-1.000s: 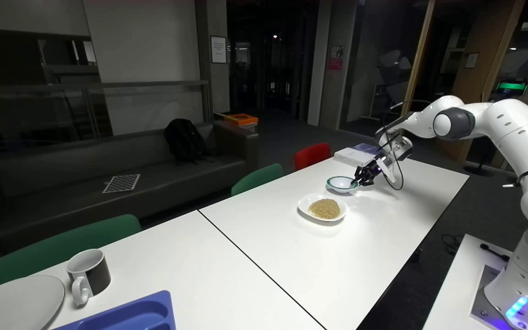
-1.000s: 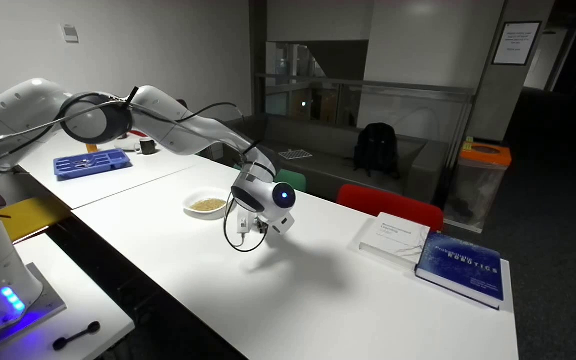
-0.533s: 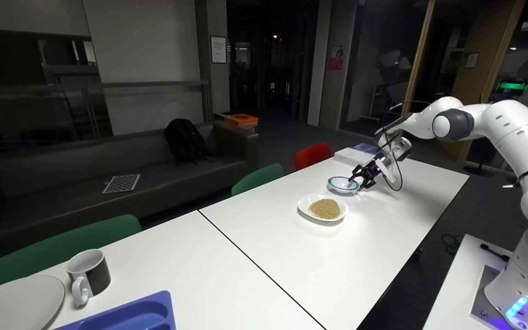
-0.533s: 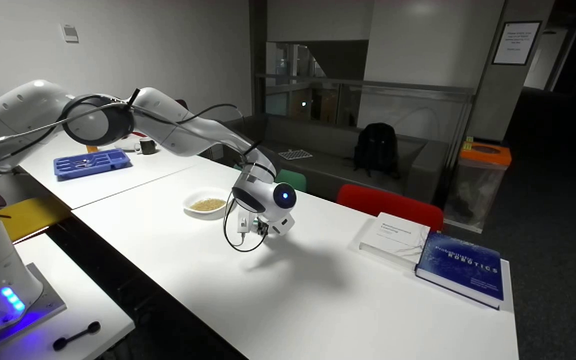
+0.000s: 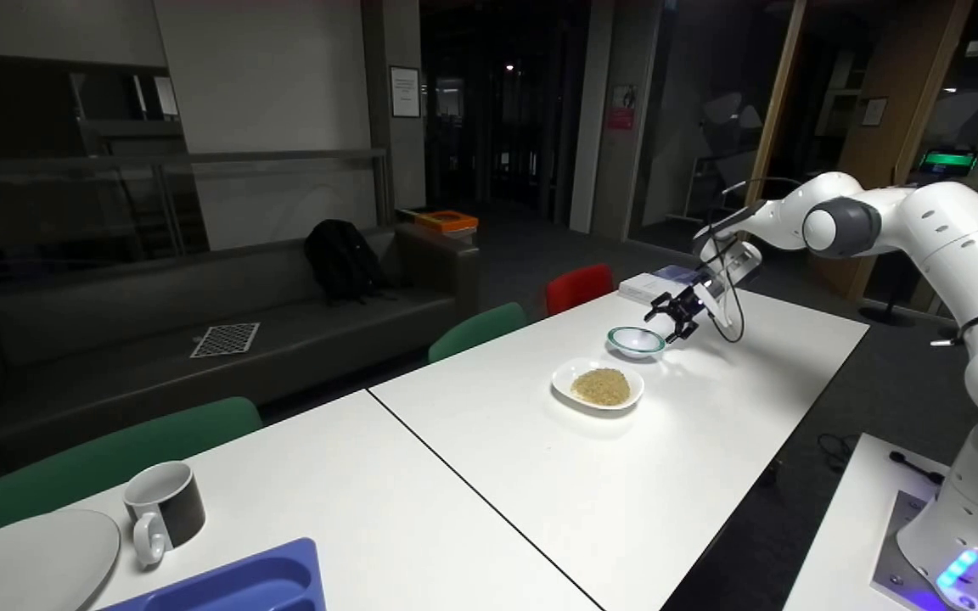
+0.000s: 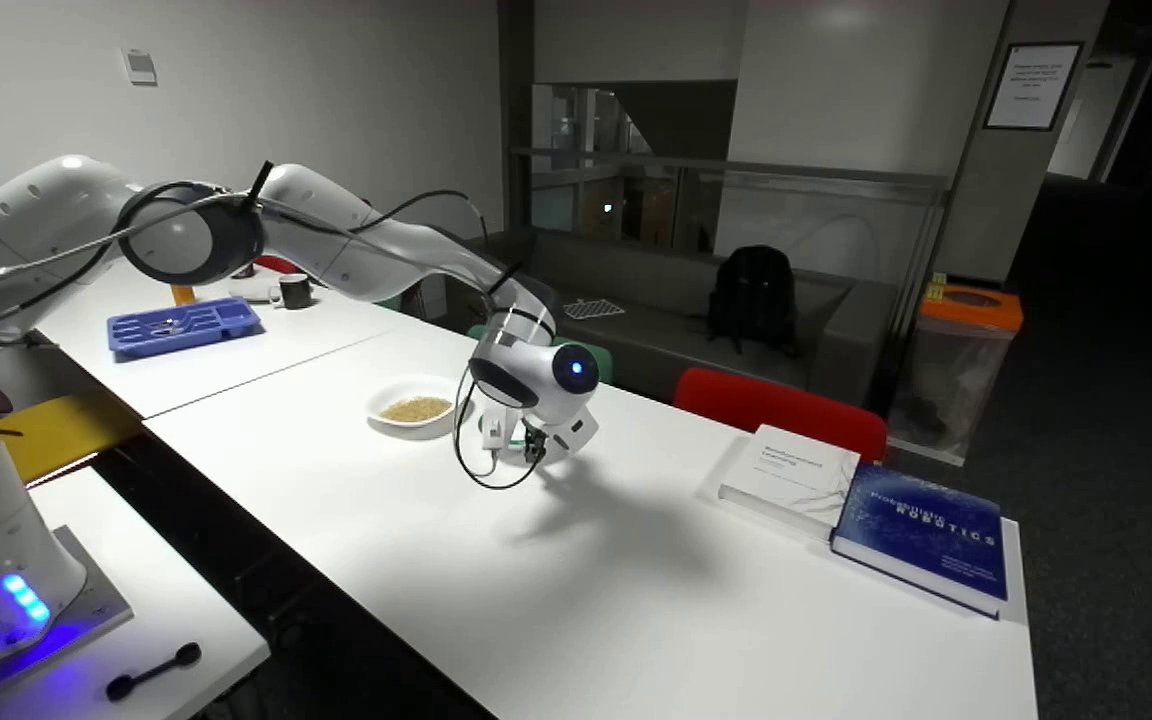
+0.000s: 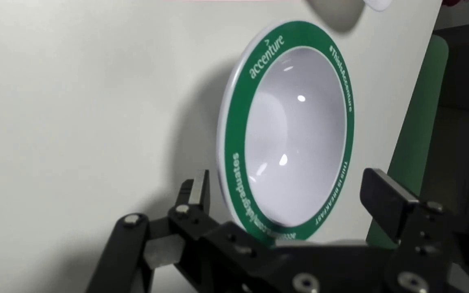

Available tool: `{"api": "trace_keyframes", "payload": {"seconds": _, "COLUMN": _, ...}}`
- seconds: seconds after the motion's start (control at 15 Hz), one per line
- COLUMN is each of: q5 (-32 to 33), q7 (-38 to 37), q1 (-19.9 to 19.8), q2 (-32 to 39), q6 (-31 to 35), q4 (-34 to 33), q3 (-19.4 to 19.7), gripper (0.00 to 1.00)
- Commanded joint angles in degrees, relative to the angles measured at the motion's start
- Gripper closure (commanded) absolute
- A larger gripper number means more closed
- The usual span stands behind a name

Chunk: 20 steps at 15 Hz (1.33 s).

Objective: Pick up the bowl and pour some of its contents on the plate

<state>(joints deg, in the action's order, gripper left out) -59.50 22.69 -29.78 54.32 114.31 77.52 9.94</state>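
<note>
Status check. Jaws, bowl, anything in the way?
Jaws open, gripping nothing. Bowl upright on the table, bare inside. Possible obstacle: white dish close beside the bowl, tan contents heaped in it.

Contents (image 5: 601, 387) in plate (image 5: 564, 379); bowl (image 5: 635, 341) nr plate, apart; both on tbl (image 5: 557, 475)

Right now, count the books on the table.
2: the white Reinforcement Learning book near the red chair, and the blue Probabilistic Robotics book alongside, at the end of the table. The arm may hide others.
</note>
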Motion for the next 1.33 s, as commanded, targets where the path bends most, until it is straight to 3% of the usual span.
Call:
{"api": "trace_keyframes", "payload": {"seconds": 0.0, "q5": 3.1, "q7": -3.8, "q1": 3.8, "q2": -7.4, "q6": 5.0, "q4": 5.8, "q3": 3.6, "gripper": 0.00}}
{"api": "trace_keyframes", "payload": {"seconds": 0.33, "q5": 12.5, "q7": -11.7, "q1": 11.0, "q2": -14.8, "q6": 13.5, "q4": 11.8, "q3": 12.7, "gripper": 0.00}}
{"api": "trace_keyframes", "payload": {"seconds": 0.4, "q5": 17.2, "q7": -13.7, "q1": 9.0, "q2": -16.7, "q6": 15.0, "q4": 12.7, "q3": 10.5, "gripper": 0.00}}
{"api": "trace_keyframes", "payload": {"seconds": 0.6, "q5": 24.2, "q7": -14.5, "q1": 7.4, "q2": -22.4, "q6": 16.7, "q4": 16.1, "q3": 9.4, "gripper": 0.00}}
{"api": "trace_keyframes", "payload": {"seconds": 0.8, "q5": 27.6, "q7": -12.5, "q1": 5.6, "q2": -28.3, "q6": 17.9, "q4": 20.4, "q3": 7.7, "gripper": 0.00}}
{"api": "trace_keyframes", "payload": {"seconds": 1.27, "q5": 33.5, "q7": -3.7, "q1": 6.2, "q2": -43.4, "q6": 19.2, "q4": 35.3, "q3": 5.2, "gripper": 0.00}}
